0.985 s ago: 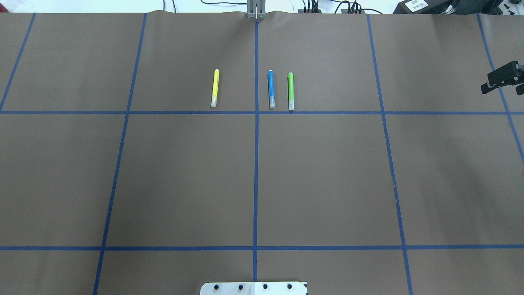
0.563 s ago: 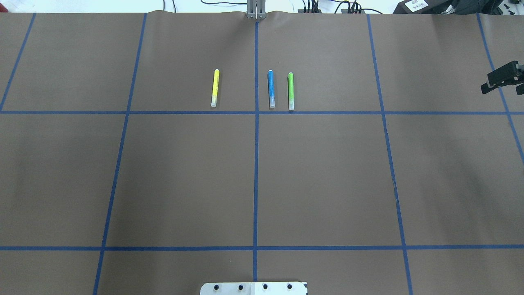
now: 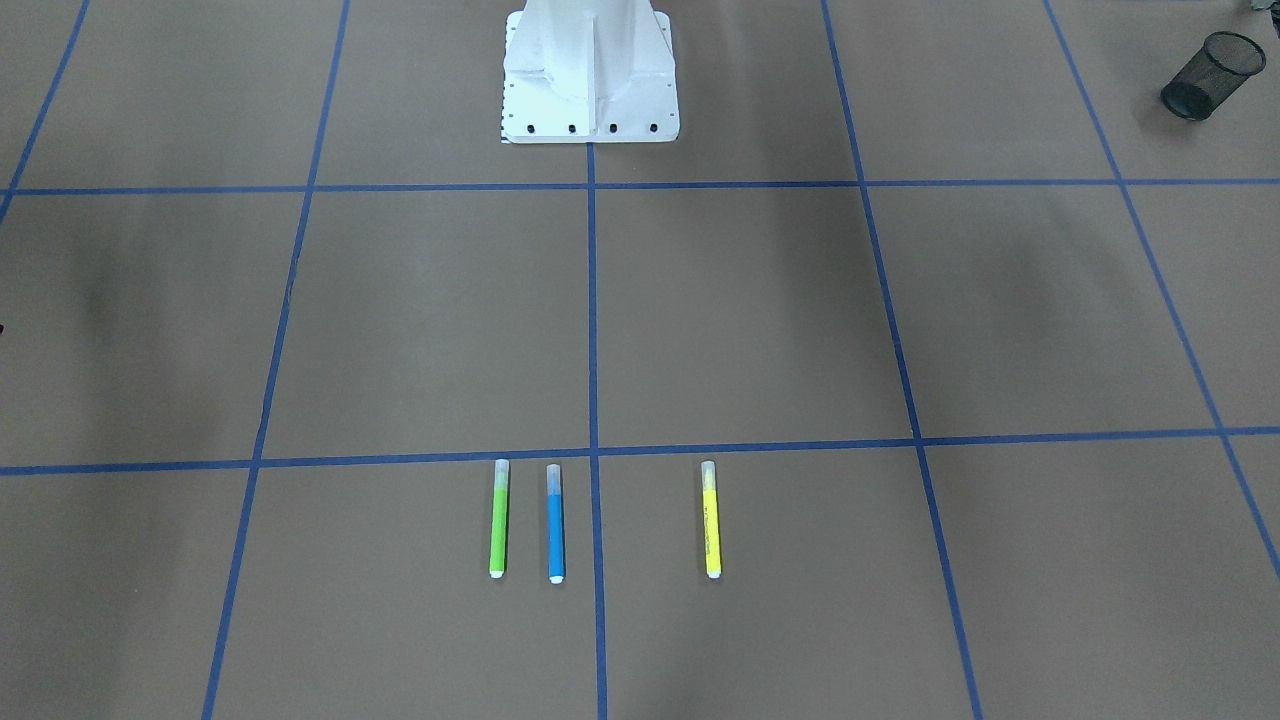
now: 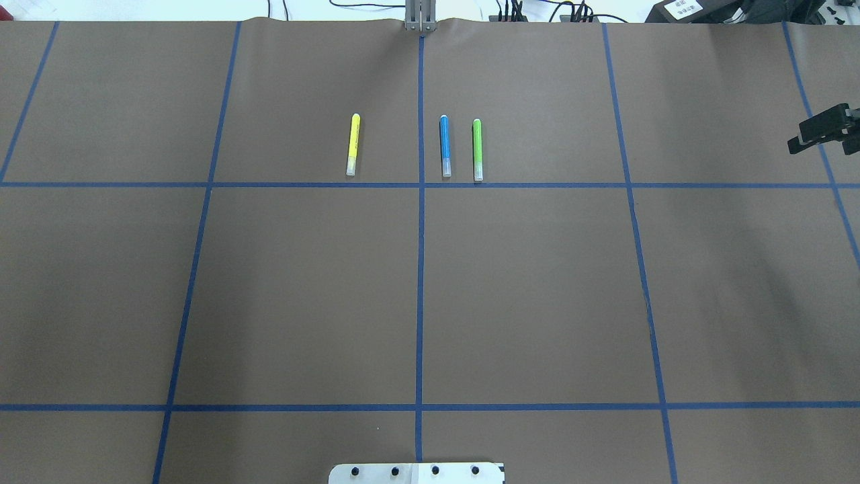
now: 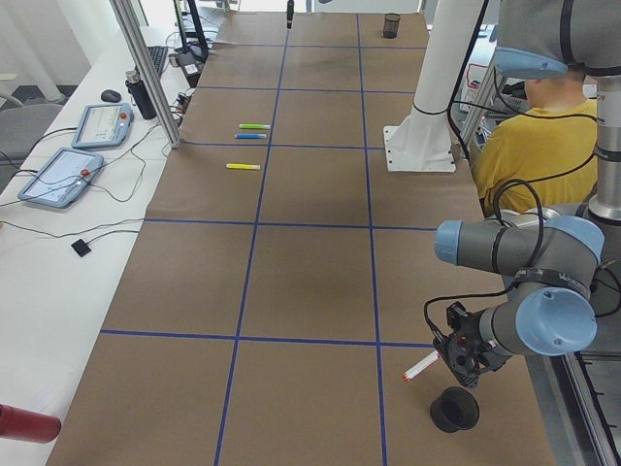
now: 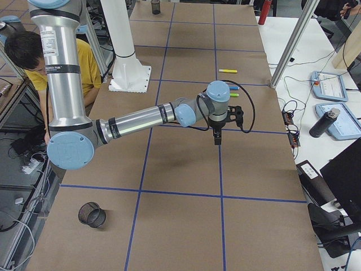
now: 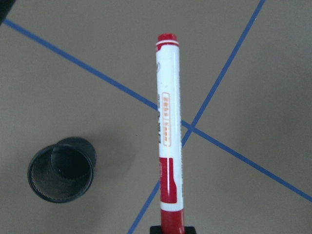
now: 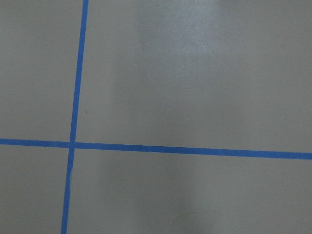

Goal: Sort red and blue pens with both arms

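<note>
The red pen [image 7: 166, 136], white-barrelled with a red cap, hangs in my left gripper [image 7: 173, 228], which is shut on its red end. In the exterior left view the pen [image 5: 421, 366] is just above a black mesh cup [image 5: 454, 409]; the cup [image 7: 61, 169] lies left of the pen in the wrist view. The blue pen [image 4: 444, 146] lies flat on the table near the centre line. My right gripper [image 4: 824, 134] hovers far to the right of it, its fingers apart and empty, pointing down [image 6: 217, 137].
A green marker [image 4: 477, 149] lies right beside the blue pen, a yellow marker [image 4: 353, 144] further left. Another mesh cup [image 6: 91, 214] stands at the right end of the table. The white pedestal [image 3: 590, 70] sits at the robot's edge. A person in yellow [image 5: 519, 136] sits behind it.
The right gripper has shifted very slightly at the overhead view's right edge. The pens on the table have not moved.
</note>
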